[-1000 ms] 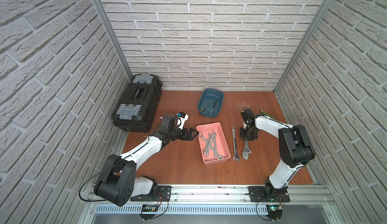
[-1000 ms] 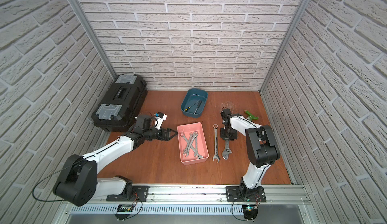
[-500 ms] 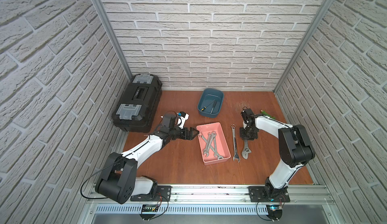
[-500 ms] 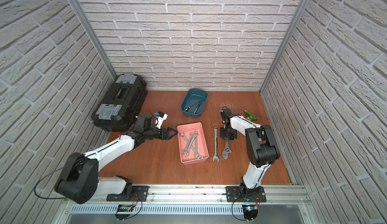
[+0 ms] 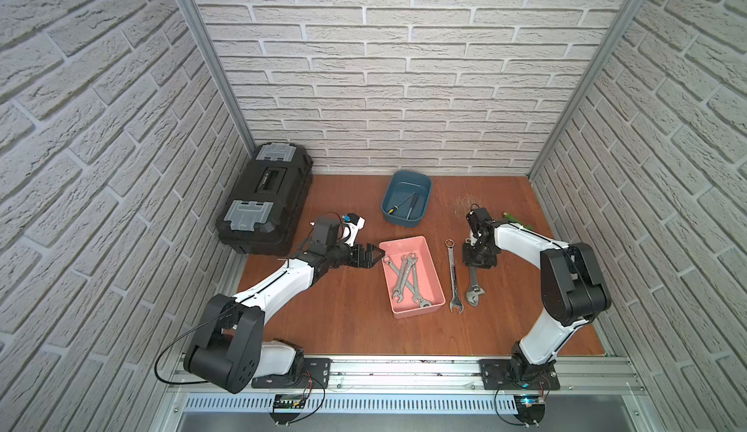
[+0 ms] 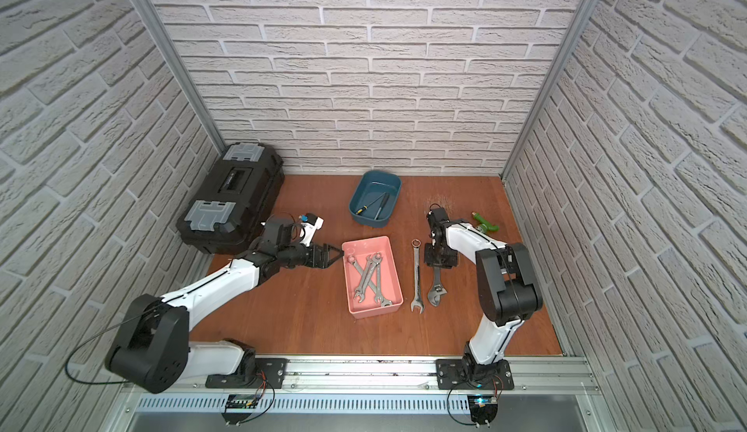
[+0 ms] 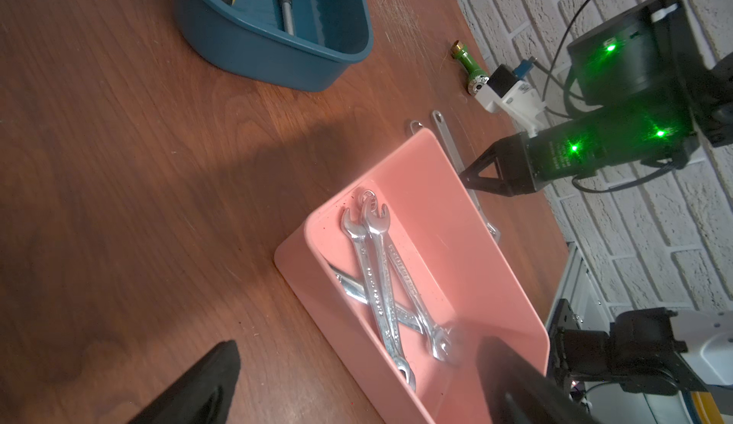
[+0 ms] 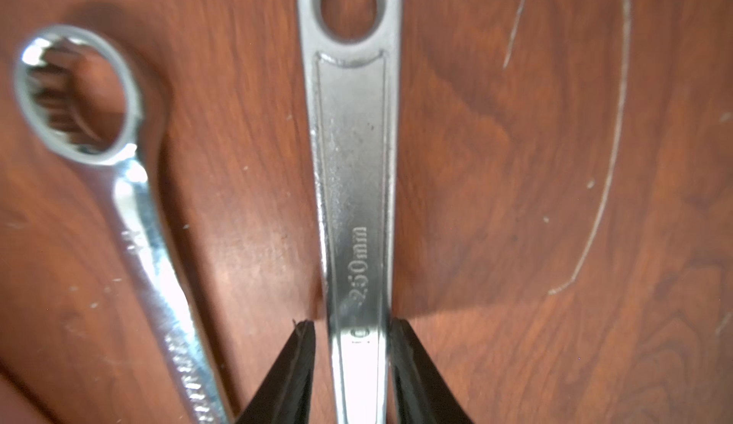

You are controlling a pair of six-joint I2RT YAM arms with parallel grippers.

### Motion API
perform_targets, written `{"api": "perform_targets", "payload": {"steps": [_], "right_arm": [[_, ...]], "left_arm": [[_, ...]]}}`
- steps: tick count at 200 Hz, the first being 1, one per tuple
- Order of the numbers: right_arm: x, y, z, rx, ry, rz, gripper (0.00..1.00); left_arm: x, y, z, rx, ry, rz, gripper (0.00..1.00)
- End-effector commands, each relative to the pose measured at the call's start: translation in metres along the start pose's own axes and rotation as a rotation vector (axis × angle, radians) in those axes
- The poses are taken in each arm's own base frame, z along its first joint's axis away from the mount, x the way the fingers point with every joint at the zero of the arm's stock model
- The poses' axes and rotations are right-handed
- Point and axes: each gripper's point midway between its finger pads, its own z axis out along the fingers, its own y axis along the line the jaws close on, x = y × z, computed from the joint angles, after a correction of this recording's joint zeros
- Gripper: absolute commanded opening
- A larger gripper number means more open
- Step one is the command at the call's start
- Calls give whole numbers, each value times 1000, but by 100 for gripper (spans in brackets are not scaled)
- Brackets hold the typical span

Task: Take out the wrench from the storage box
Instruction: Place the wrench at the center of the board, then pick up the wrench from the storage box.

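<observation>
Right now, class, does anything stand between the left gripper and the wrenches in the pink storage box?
Nothing visible does. The left gripper, fingers open, is at the far left corner of the storage box, with only its low rim between. The wrenches lie uncovered, but they cross, so the top one overlaps the others.

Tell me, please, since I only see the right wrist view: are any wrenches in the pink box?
Observer: Yes, several crossed wrenches lie in the box.
Operator: Thank you. Where is the left gripper?
Observer: The left gripper is at the box's far left corner, fingers open, holding nothing.
Operator: Is any other container on the table?
Observer: A blue tub beyond the box holds two tools.
</observation>
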Motion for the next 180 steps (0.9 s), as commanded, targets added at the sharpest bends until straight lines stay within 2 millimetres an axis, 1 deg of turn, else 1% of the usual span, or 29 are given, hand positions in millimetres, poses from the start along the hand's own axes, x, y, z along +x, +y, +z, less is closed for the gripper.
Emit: {"api": "perform_targets", "payload": {"steps": [1,30,65,82,100,135,162,180], "right_arm": [[-6,6,-29,-47,-73,9,38],[-3,22,-63,-117,-132,-14,41],[9,45,-104,-232,-205,-25,48],[17,54,-119,-280,-228,-18,50],[27,69,-132,-325,-239,-27,52],[50,102,-146,-358,-236,-34,54],[61,134,-147,-362,-219,-26,54],[67,159,-141,-364,-217,-43,53]], "left_arm": [[-14,-9,-9,14,-36,50,98],[-17,-15,-14,-10,-44,75,98],[-19,-23,-16,-45,-43,109,98],[-18,-29,-14,-49,-42,125,98],[-14,-31,-12,-57,-37,131,98],[-11,-34,-12,-52,-32,134,98],[-6,-35,-17,-53,-28,134,98],[-3,-34,-20,-57,-29,136,98]]}}
